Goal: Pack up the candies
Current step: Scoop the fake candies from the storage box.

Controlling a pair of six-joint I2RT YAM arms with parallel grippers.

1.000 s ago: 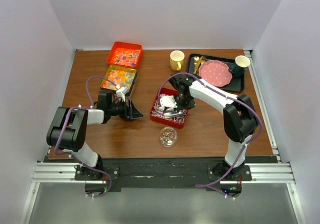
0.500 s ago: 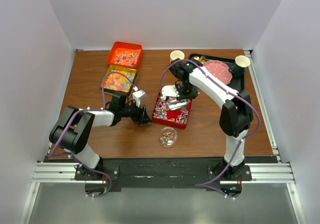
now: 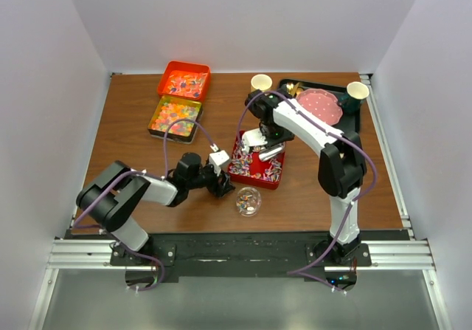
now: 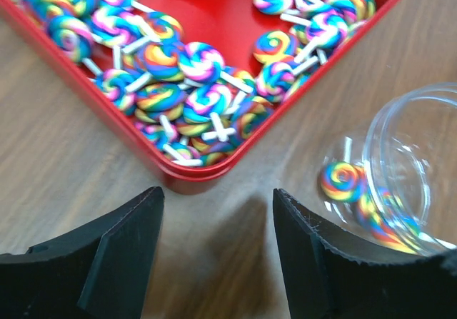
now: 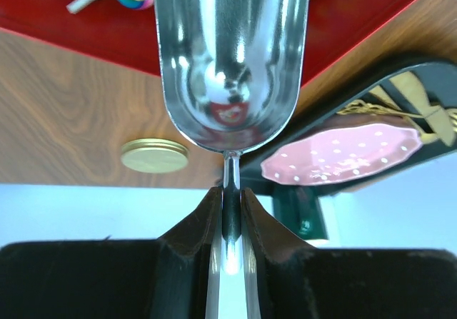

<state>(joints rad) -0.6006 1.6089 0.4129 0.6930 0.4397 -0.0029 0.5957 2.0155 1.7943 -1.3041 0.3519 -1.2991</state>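
A red tray [image 3: 254,169] holds many swirl-coloured wrapped candies on white sticks [image 4: 187,98]. A clear jar [image 3: 248,201] with a few of these candies lies just in front of it, also in the left wrist view [image 4: 400,183]. My left gripper [image 3: 223,184] is open and empty, low over the table between the red tray's near corner [image 4: 178,170] and the jar [image 4: 218,201]. My right gripper [image 5: 230,199] is shut on the handle of a metal scoop [image 5: 228,62], held over the red tray's far part [image 3: 268,151].
An orange tray [image 3: 184,80] of orange-red candies and a yellow-green tray [image 3: 175,117] of gummies stand at the back left. A yellow cup [image 3: 260,82] stands behind the red tray. A black tray [image 3: 352,123] holds the pink dotted plate [image 3: 318,106] and another cup [image 3: 358,90].
My left arm has swung right, from beside the gummy tray to the gap between red tray and jar. My right gripper has lifted the scoop and drawn it back a little.
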